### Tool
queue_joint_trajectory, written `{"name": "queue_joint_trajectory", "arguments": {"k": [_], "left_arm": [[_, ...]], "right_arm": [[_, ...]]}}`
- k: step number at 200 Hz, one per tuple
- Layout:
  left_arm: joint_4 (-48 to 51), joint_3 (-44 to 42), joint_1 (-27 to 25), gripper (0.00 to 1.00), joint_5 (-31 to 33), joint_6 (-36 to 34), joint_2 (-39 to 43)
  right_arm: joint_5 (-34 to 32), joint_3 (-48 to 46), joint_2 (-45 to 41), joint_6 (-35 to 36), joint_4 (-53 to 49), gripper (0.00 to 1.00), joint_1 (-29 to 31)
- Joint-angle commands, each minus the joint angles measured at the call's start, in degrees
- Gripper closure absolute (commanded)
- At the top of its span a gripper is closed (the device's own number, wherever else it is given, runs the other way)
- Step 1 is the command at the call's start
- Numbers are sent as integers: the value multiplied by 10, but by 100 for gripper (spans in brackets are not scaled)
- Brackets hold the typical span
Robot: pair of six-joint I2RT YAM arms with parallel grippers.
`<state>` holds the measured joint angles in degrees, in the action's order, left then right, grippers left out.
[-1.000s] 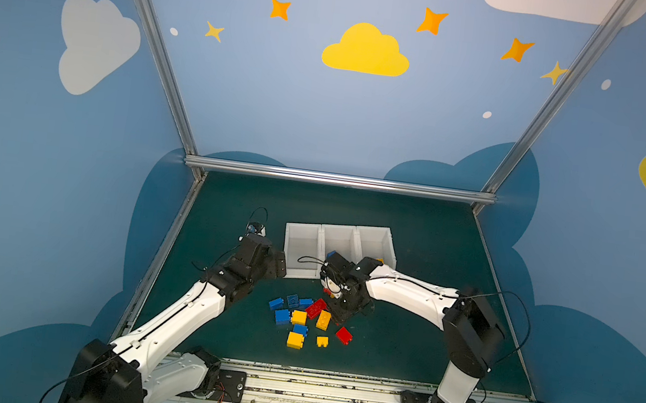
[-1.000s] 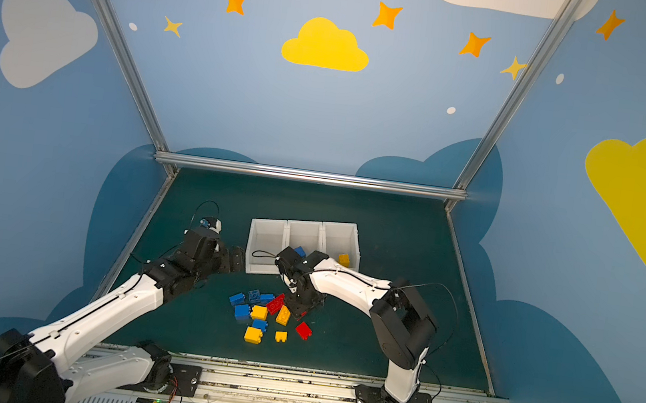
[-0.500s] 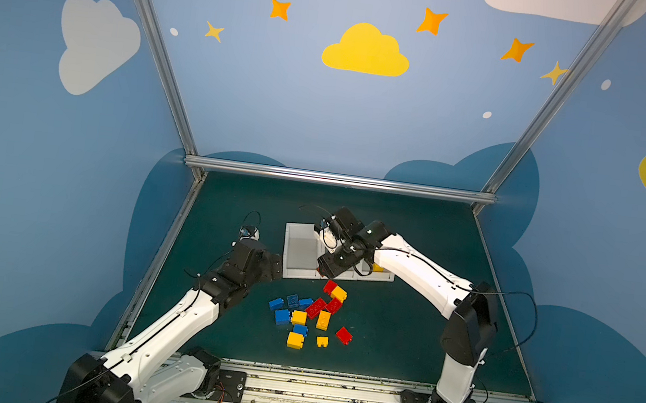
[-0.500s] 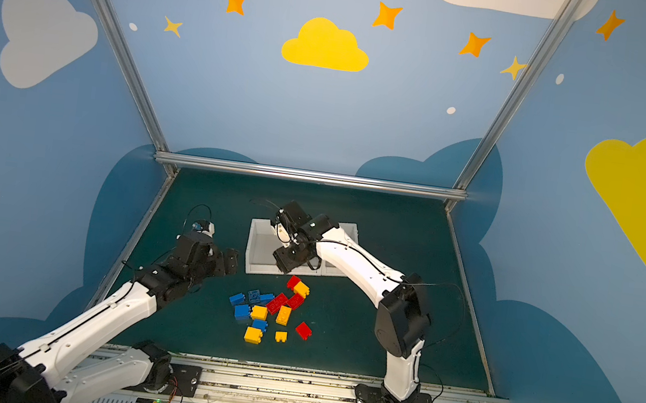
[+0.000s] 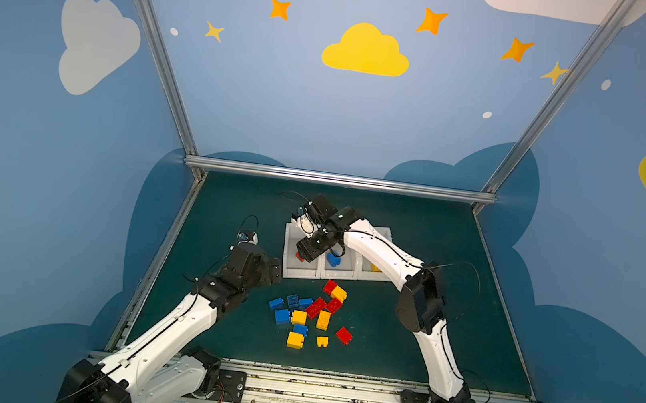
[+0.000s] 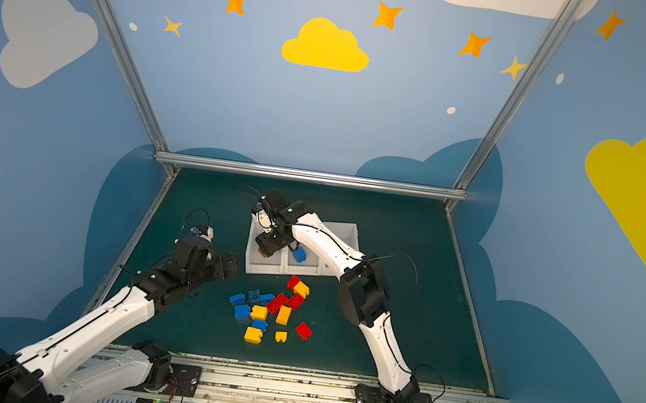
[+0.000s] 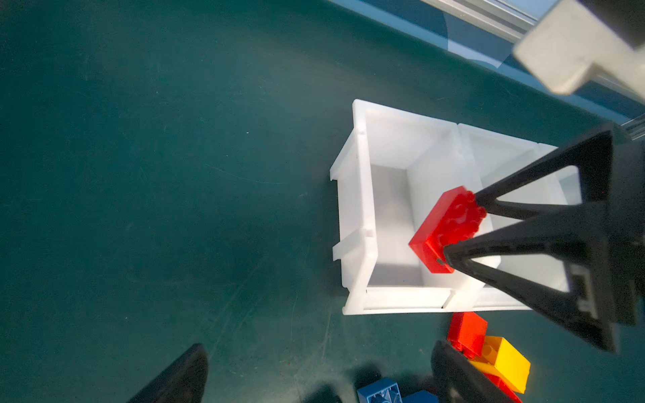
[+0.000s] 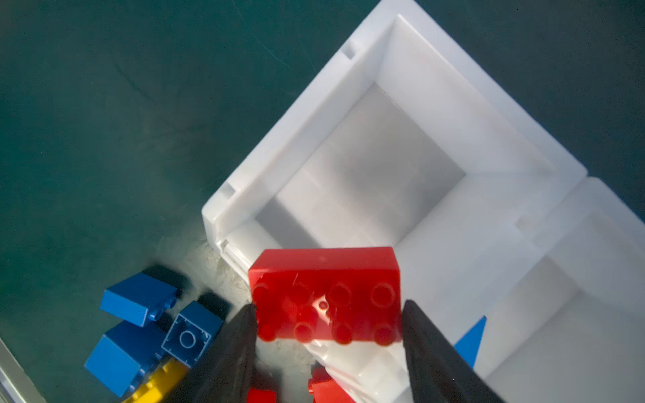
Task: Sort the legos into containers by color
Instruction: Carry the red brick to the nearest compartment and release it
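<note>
My right gripper hangs over the leftmost white container, shut on a red lego brick held at its fingertips. Only the brick's studded face and one side show. The middle container holds a blue brick and the right one a yellow brick. Loose red, blue and yellow legos lie on the green mat in front of the containers. My left gripper is open and empty, left of the containers.
The three containers stand joined in a row mid-mat. Blue walls and aluminium rails bound the green mat. The right arm arches over the middle and right containers.
My right gripper rose from the pile with the red brick and swung back over the left container. My left arm drew back a little toward the left.
</note>
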<state>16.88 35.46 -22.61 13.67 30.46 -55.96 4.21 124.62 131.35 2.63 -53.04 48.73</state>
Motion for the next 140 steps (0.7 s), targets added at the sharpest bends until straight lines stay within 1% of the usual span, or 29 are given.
{"name": "queue_joint_trajectory", "arguments": {"k": [1, 23, 59, 107, 140], "left_arm": [[0, 0, 2, 1, -8, 0, -2], [2, -1, 2, 1, -8, 0, 2], [5, -2, 2, 0, -11, 0, 4], [6, -4, 2, 2, -25, -2, 3], [12, -4, 2, 4, -38, -6, -1]], "right_arm": [[7, 24, -4, 4, -18, 30, 1], [-2, 21, -15, 4, -19, 28, 0], [-9, -5, -49, -3, -11, 28, -5], [-22, -65, -113, -18, 5, 28, -16], [-15, -132, -172, -38, 32, 28, -33]]}}
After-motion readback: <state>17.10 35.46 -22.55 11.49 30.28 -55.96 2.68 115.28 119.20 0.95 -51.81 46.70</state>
